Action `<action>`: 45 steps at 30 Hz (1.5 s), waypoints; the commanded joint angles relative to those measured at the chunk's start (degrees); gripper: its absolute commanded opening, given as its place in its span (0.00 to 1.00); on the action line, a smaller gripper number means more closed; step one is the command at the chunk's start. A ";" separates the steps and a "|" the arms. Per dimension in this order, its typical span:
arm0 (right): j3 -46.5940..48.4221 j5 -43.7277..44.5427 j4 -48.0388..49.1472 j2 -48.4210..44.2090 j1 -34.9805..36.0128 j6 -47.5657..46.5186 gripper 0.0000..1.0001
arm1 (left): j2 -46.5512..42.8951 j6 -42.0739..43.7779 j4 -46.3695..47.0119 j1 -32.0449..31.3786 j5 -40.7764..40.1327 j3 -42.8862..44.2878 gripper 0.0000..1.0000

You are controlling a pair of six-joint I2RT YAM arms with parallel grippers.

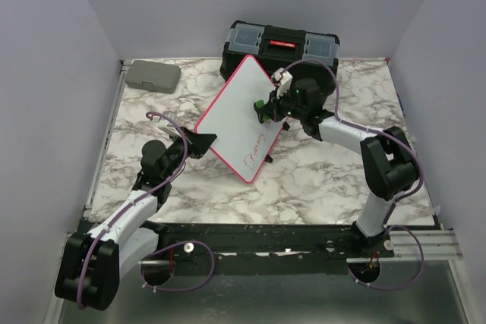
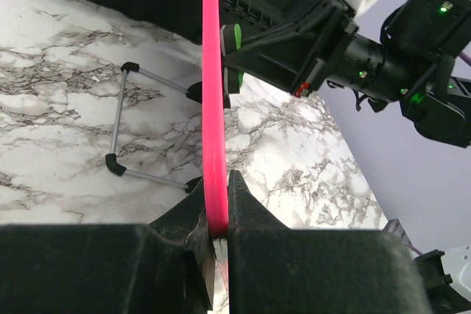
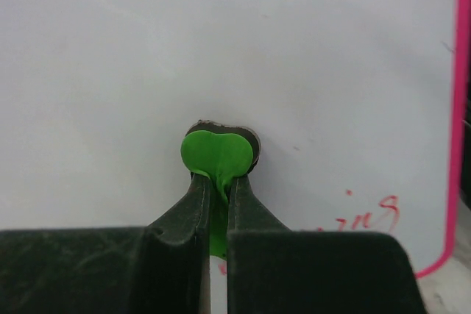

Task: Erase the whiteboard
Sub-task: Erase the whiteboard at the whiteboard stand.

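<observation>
The whiteboard (image 1: pixel 239 115), white with a red-pink frame, stands tilted in the middle of the marble table, with red handwriting near its lower corner (image 1: pixel 254 153). My left gripper (image 1: pixel 199 142) is shut on its left frame edge (image 2: pixel 215 152) and holds it up. My right gripper (image 1: pixel 263 109) is shut on a small green heart-shaped eraser (image 3: pixel 218 154) with a dark pad, pressed flat against the board's white face (image 3: pixel 221 49). Red writing (image 3: pixel 368 215) shows below the eraser. The board's wire stand with black feet (image 2: pixel 121 119) hangs behind it.
A black toolbox (image 1: pixel 279 47) stands at the back of the table, just behind the board and the right arm. A small grey case (image 1: pixel 152 76) lies at the back left corner. Purple walls enclose the table on three sides.
</observation>
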 commanded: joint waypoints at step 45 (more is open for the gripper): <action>4.73 8.95 4.08 -0.55 8.48 5.18 0.01 | -0.09 -0.29 0.32 -1.48 7.47 0.65 0.00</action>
